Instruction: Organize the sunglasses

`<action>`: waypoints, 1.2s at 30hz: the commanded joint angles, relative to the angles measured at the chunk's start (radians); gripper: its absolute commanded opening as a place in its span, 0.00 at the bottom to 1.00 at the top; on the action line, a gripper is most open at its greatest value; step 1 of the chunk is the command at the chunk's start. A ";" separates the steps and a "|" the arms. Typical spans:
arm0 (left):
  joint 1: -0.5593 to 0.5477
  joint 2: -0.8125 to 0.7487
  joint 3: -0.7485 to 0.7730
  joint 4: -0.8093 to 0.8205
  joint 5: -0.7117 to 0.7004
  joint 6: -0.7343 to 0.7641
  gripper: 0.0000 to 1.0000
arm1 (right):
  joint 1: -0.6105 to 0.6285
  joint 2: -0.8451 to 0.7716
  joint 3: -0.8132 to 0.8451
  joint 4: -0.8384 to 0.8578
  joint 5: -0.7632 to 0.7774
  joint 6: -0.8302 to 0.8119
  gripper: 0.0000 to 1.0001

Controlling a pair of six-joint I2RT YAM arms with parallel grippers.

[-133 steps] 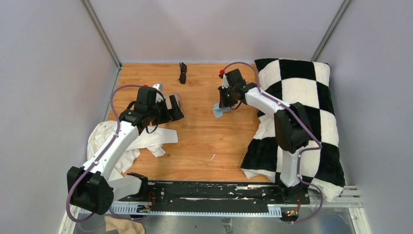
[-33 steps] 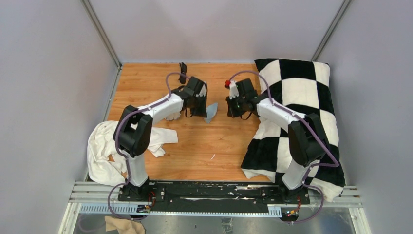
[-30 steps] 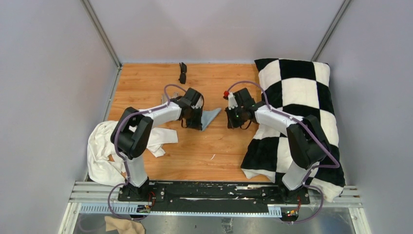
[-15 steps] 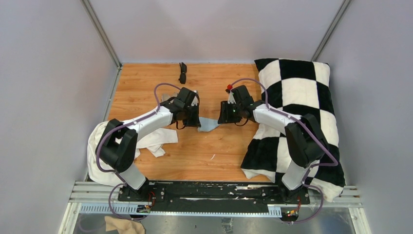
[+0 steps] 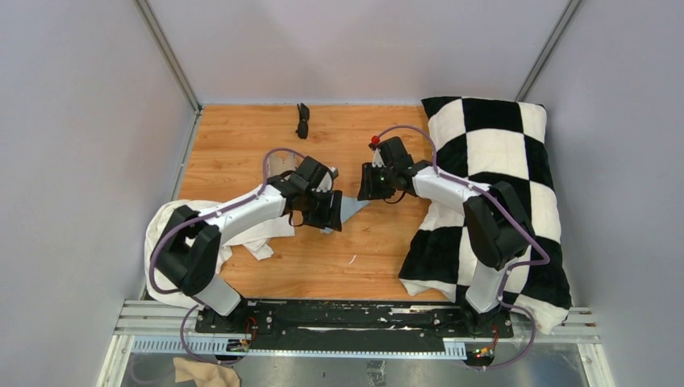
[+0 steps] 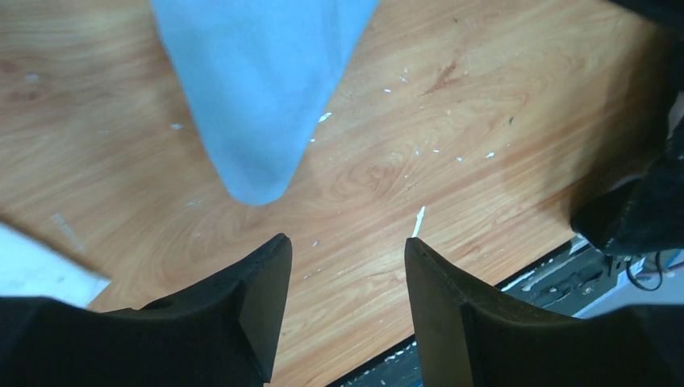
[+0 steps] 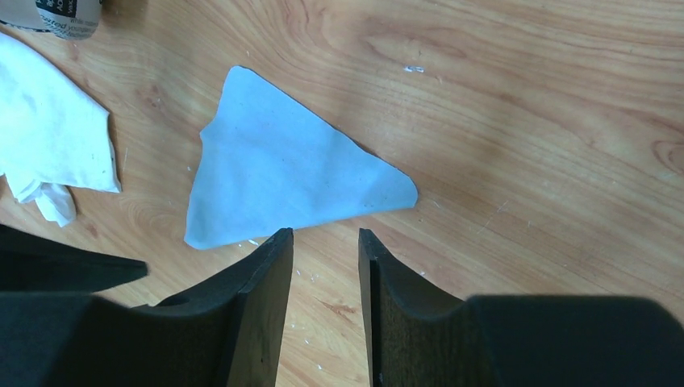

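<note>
The sunglasses (image 5: 302,121) lie folded at the far edge of the wooden table, apart from both arms and out of both wrist views. A light-blue cloth (image 5: 349,210) lies flat on the wood between the grippers. It also shows in the left wrist view (image 6: 258,81) and the right wrist view (image 7: 282,173). My left gripper (image 5: 328,214) is open and empty just left of the cloth, its jaws (image 6: 347,250) over bare wood. My right gripper (image 5: 365,187) is open and empty just beyond the cloth's far right corner, its jaws (image 7: 325,238) narrowly parted.
A tan-grey case (image 5: 280,164) lies behind the left arm; its end shows in the right wrist view (image 7: 68,16). A white crumpled cloth (image 5: 173,242) covers the near left. A black-and-white checked pillow (image 5: 500,177) fills the right side. Grey walls enclose the table.
The cloth, with only my right gripper shut at it half a second ago, now lies loose on the table. My left gripper has moved toward the near side; my right gripper has drawn back slightly.
</note>
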 commanded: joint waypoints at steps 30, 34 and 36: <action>0.319 -0.505 -0.220 -0.059 -0.250 -0.231 0.47 | 0.319 0.498 0.650 -0.372 0.497 -0.093 0.44; 0.319 -0.502 -0.225 -0.053 -0.247 -0.231 0.47 | 0.324 0.513 0.645 -0.379 0.521 -0.080 0.40; 0.320 -0.501 -0.225 -0.051 -0.244 -0.231 0.46 | 0.324 0.517 0.645 -0.386 0.530 -0.078 0.31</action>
